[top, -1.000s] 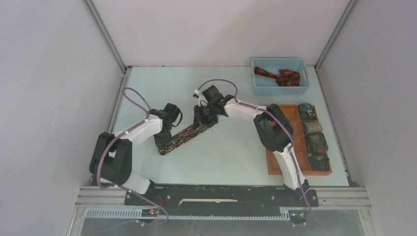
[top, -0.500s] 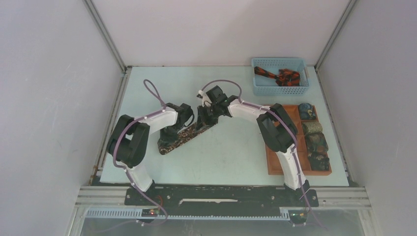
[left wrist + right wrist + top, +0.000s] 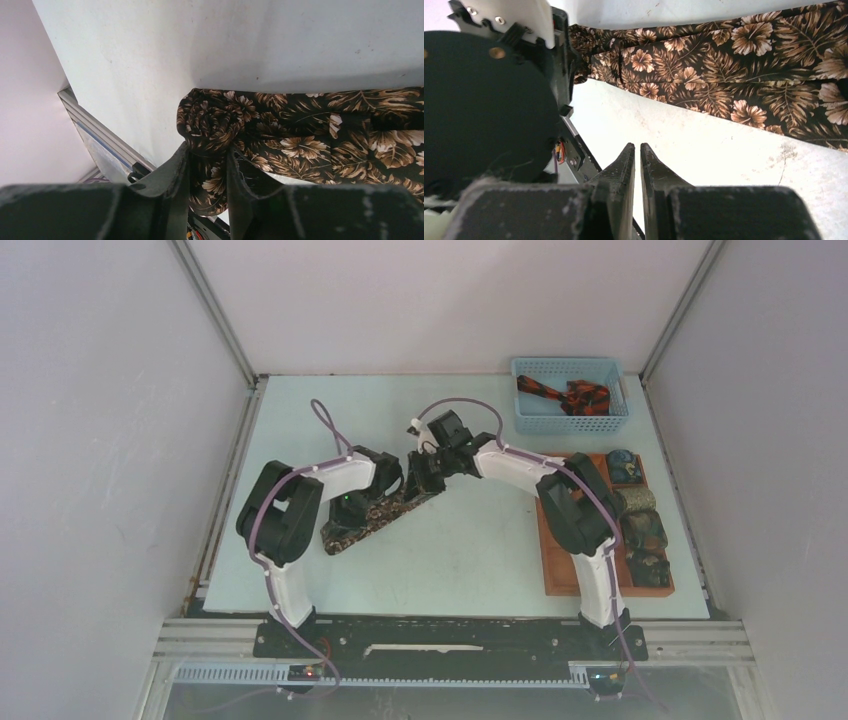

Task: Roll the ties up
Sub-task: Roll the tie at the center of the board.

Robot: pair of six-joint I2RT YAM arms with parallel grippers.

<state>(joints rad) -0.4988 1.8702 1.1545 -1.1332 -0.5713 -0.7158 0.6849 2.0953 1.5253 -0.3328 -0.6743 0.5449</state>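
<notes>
The left tool [image 3: 207, 151] pinches the brown tie [image 3: 300, 145] just beside its rolled end; the right tool [image 3: 636, 146] hangs nearly closed, empty, above the counter [image 3: 704, 150].

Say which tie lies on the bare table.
The brown floral tie; the black-and-red tie sits in the blue basket, the other ties are rolled in the orange tray.

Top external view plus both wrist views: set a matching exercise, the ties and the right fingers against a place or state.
1. brown floral tie
2. black and red-orange tie
3. rolled ties
4. right fingers

A. in the blue basket
B. shut, holding nothing
C. in the tray compartments
D. on the table, one end rolled, between the left fingers

Pairs: 1-D, 2-A, 3-C, 4-B
</notes>
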